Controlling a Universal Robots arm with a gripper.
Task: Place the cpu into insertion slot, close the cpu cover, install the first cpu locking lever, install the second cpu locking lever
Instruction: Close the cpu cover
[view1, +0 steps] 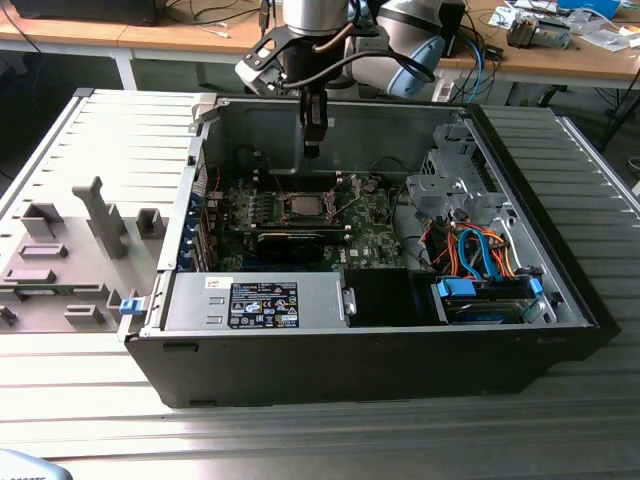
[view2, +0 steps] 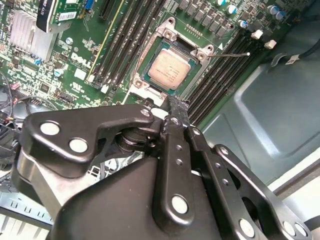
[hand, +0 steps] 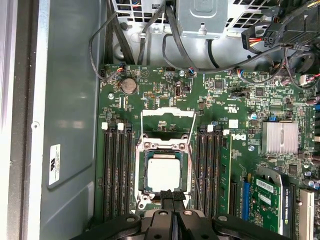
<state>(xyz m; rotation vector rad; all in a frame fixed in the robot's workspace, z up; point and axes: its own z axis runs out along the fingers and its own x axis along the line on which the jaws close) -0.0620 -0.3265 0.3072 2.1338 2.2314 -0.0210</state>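
The fingers (view1: 312, 135), closed on nothing, hang inside the computer case (view1: 400, 360). At their six o'clock the cpu (view1: 303, 207) sits on the motherboard (view1: 375, 215), and the cpu cover (hand: 164, 146) looks raised. The locking lever (hand: 168, 113) seems unlatched, so I judge that step in hand; the thin wire wants precise contact.

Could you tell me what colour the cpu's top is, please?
The cpu is silvery-grey, clearest in the first wrist view.

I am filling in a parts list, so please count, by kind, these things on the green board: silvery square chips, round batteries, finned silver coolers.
silvery square chip: 1
round battery: 1
finned silver cooler: 1
Total: 3
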